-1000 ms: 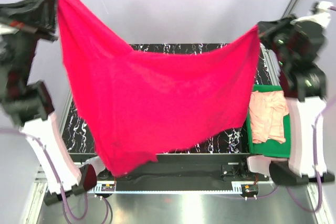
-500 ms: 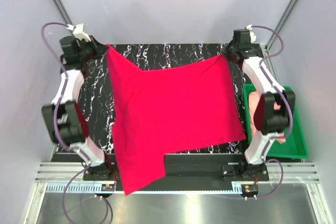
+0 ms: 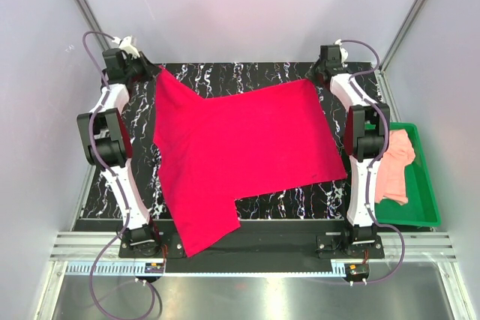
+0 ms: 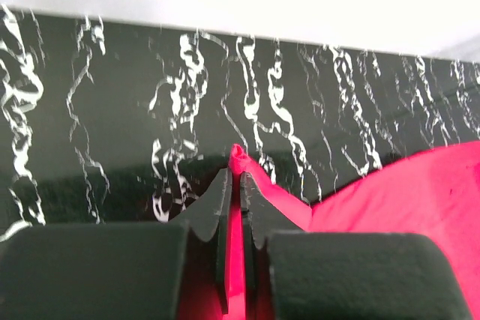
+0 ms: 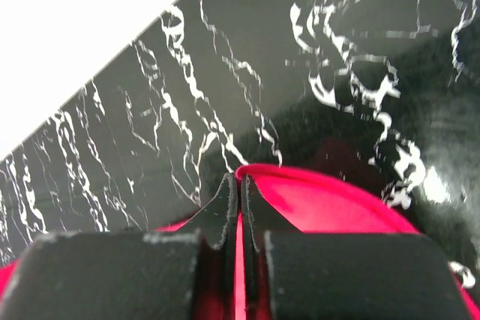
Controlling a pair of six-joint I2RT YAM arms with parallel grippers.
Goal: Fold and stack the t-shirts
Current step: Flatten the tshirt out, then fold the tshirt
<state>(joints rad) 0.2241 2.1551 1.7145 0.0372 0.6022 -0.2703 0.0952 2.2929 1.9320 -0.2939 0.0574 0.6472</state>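
Red t-shirt lies spread across the counter, one near corner hanging over the front edge. Soft, light, limp cloth that likely slides on the glossy marble, so corners are the best hold. Little spare room. Pink t-shirt sits crumpled in the green tray. Left pincer and right pincer are each clenched on a far corner.

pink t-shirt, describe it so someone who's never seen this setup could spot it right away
Start from the black marbled table; just off its right edge sits a green tray. The pink t-shirt lies crumpled inside that tray. Unlike the big red t-shirt spread across the table, it is pale salmon and bunched up.
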